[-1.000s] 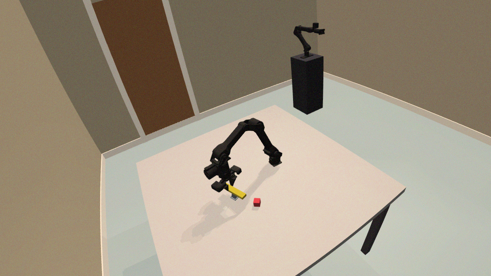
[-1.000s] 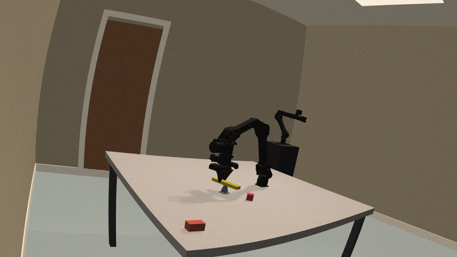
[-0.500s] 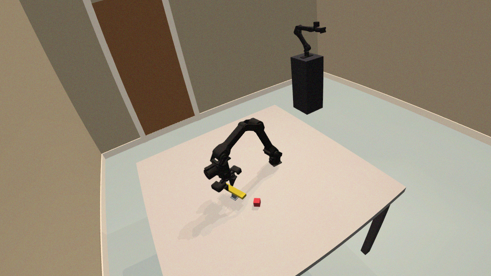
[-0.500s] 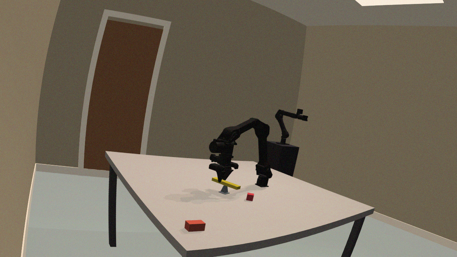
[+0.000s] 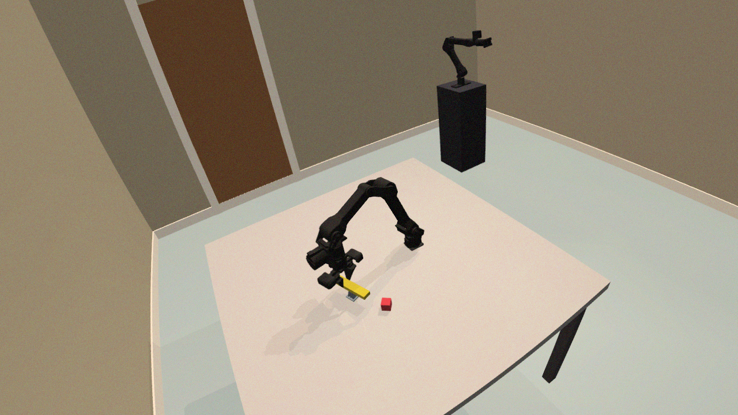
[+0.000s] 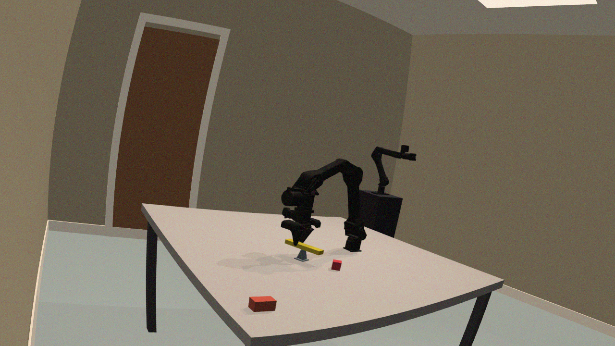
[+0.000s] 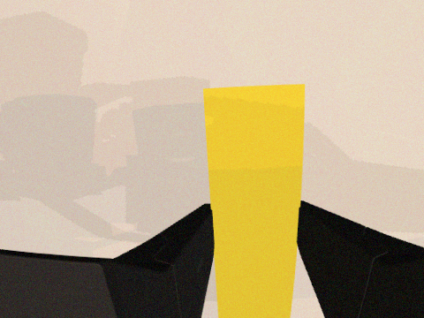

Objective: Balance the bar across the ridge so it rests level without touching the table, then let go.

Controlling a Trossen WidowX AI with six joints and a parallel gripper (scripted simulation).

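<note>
Gripper (image 5: 344, 280) (image 6: 299, 243) (image 7: 253, 212) is clamped on the yellow bar (image 5: 356, 287) (image 6: 310, 248) (image 7: 253, 177), which sits over the gray ridge (image 5: 351, 296) (image 6: 302, 255). Desk (image 5: 464, 309) (image 6: 378, 292) is the big thing here, with decent room between the ridge and its edges. Orange-red block (image 6: 262, 304) is parked near one edge, and the little red cube (image 5: 386, 304) (image 6: 336, 265) is near the bar's end, not touching.

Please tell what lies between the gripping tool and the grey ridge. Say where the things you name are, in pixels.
The yellow bar (image 5: 356, 288) (image 6: 310, 248) (image 7: 253, 177), held in the tool (image 5: 344, 281) (image 6: 298, 243) (image 7: 253, 212), above the ridge (image 5: 351, 296) (image 6: 302, 256); exterior view shows this.
</note>
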